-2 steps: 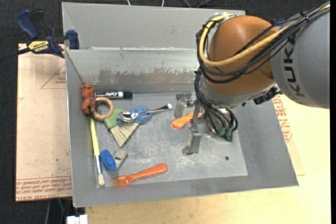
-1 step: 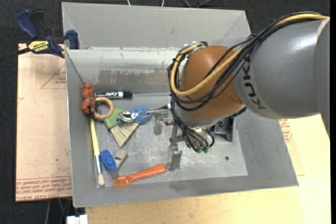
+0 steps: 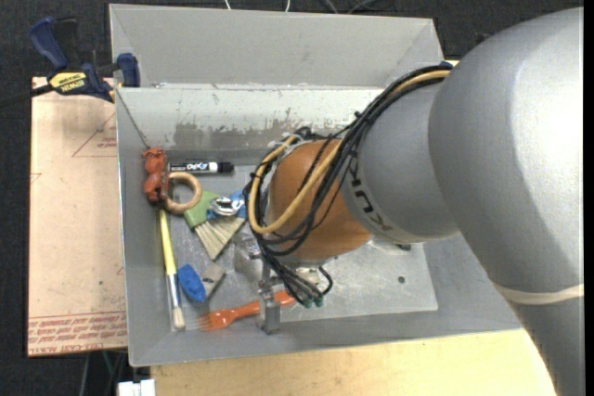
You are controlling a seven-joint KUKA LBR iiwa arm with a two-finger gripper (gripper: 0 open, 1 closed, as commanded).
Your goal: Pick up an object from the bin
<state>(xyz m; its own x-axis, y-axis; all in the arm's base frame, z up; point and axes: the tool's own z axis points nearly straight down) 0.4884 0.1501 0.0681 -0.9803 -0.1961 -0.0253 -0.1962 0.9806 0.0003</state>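
- While the grey arm (image 3: 501, 162) reaches in from the view's right, its hand (image 3: 269, 314) sits low near the front wall of the grey metal bin (image 3: 232, 116). It is tucked under the orange wrist cover (image 3: 316, 199) and its loops of black and yellow cable.
- An orange plastic fork (image 3: 232, 316) lies flat on the bin floor right at the hand. Its tines point away to the view's left and its handle runs in beneath the hand.
- Whether the hand is spread or pressed together cannot be told from this angle, and neither can whether it has any grip on the fork.
- Just to the view's left of the hand, slightly farther from the front wall than the fork's tines, rests a small blue piece (image 3: 191, 283). A small dark scrap (image 3: 215, 281) lies between it and the hand.
- Farther to that side, a thin yellow stick (image 3: 168, 250) runs lengthwise down the floor, and its pale end stops close to the fork's tines.
- Beyond the hand toward the far wall lies a green-handled brush (image 3: 209, 227), its pale bristles fanned toward the hand. A blue-and-silver item (image 3: 225, 205) touches its far side.
- Well beyond the hand and to the view's left, a wooden ring (image 3: 184, 190) sits by the top of the yellow stick.
- A black marker (image 3: 200, 168) lies along the foot of the far wall.
- A reddish-brown toy figure (image 3: 153, 179) stands in the corner farthest from the hand.
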